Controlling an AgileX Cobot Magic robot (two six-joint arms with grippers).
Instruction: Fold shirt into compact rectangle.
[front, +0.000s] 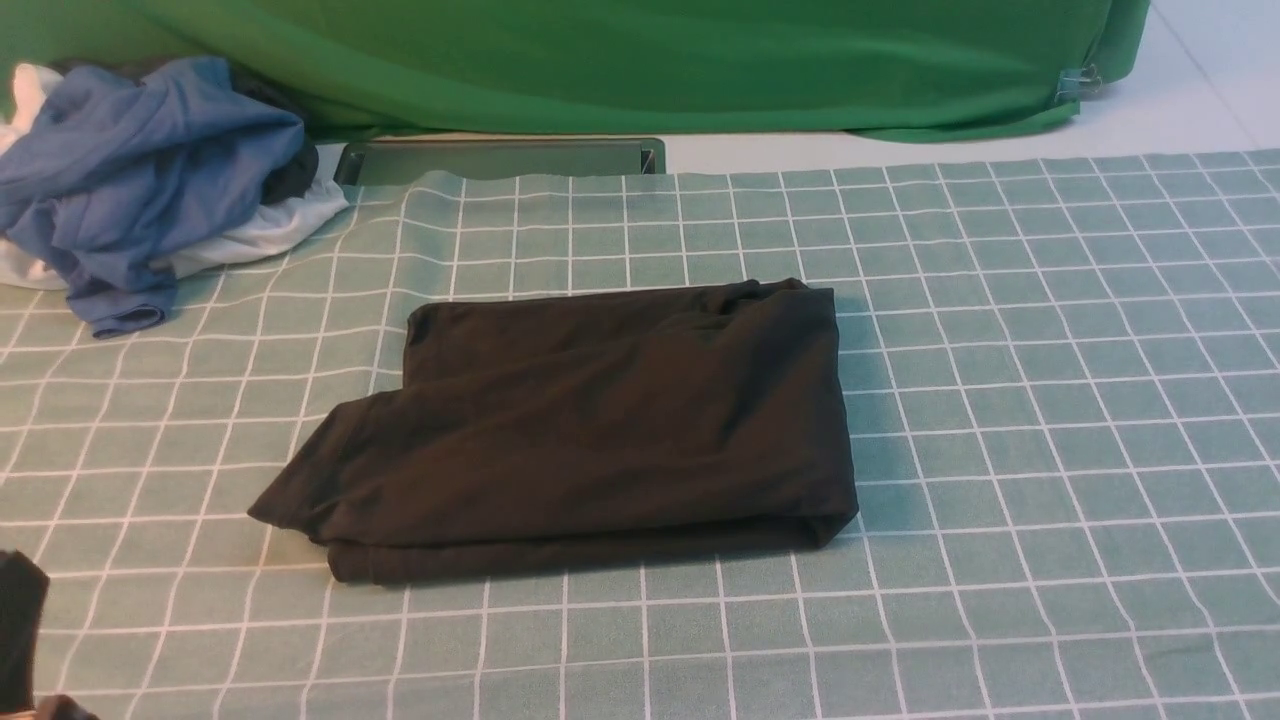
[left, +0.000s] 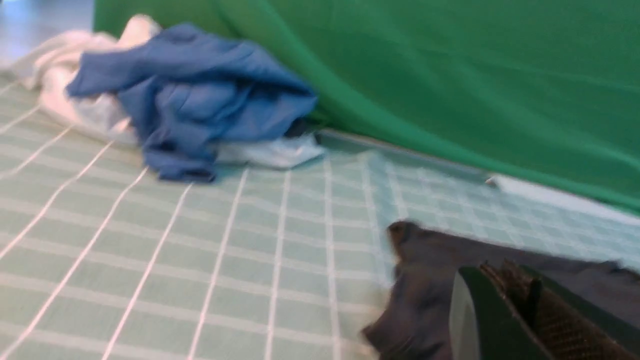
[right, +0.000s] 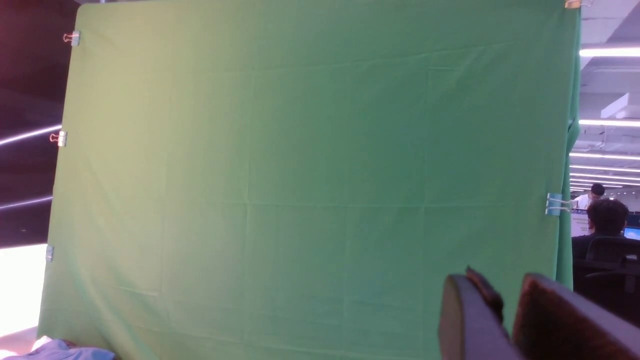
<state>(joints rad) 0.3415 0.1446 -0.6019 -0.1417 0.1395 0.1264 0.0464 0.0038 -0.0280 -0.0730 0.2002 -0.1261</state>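
Far left of the table: loose pile, a blue garment (front: 130, 170) lying over a white garment (front: 255, 232), resting on the checked cloth (front: 1050, 400), apart from the work.

Near left edge of the front view: a dark sliver of the left arm. The left wrist view shows the left gripper (left: 520, 300) raised well above the cloth, off to the near left of the shirt, tips pressed together, nothing pinched between them.

Centre: the shirt (front: 590, 430) lies folded on the checked cloth, roughly rectangular, right edge a clean fold. The left side is stepped: lower layers stick out past the upper one at the near-left corner. Logo and label not visible.

Right: the right arm is absent from the front view. The right wrist view shows the right gripper (right: 505, 310) raised and facing the green backdrop (right: 300, 175), tips slightly parted, empty.

Judgement: fold close to done; only the left edge looks untidy.

Risks:
- Left gripper is held high, clear of the protruding corner; a sideways drag down there could catch the soft knit and pull layers open.
- Tucking the stepped edge with one arm could slide the whole stack, since nothing pins the right side.
- A wide leftward sweep could snag the pile.
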